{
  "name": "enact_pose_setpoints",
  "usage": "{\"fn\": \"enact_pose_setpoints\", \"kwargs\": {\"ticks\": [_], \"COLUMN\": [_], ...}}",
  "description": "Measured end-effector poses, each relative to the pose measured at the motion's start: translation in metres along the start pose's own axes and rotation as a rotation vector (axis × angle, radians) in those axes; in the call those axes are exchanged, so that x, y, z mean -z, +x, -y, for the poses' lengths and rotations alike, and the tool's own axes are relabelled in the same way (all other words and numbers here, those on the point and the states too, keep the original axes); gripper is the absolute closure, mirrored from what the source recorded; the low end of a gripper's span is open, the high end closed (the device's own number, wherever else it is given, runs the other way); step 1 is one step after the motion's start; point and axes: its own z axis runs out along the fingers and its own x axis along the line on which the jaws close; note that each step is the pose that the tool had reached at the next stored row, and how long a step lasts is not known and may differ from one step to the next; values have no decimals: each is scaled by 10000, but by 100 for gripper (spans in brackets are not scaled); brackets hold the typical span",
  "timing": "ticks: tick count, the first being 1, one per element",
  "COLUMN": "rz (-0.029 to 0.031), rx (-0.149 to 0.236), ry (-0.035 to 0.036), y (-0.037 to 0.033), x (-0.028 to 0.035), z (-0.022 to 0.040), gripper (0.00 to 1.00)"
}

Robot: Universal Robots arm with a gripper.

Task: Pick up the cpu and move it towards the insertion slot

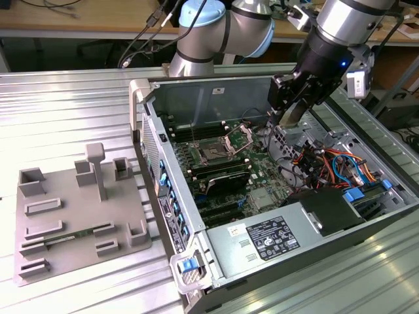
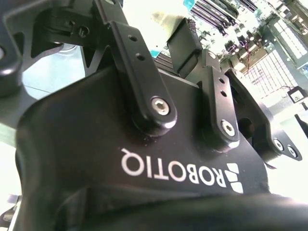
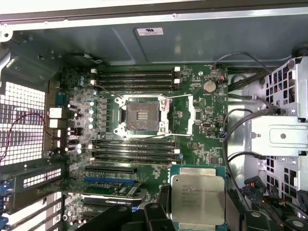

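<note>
**CPU lifted, socket not yet reached**

In the first wrist view the gripper (image 3: 197, 211) has its fingers (image 3: 161, 204) closed on the cpu (image 3: 198, 198), held above the motherboard (image 3: 202, 120). Farther off, the insertion slot (image 3: 143, 114) lies open, well apart from the chip. Memory slots (image 3: 134, 147) sit between; cables (image 3: 236, 139) crowd one side.
</note>
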Motion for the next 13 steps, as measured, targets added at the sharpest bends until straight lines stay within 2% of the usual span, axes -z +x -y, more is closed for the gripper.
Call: {"fn": "enact_pose_setpoints", "kwargs": {"ticks": [13], "rz": [0], "rx": [0], "ry": [0], "y": [-5], "x": [-28], "z": [2], "gripper": [46]}}
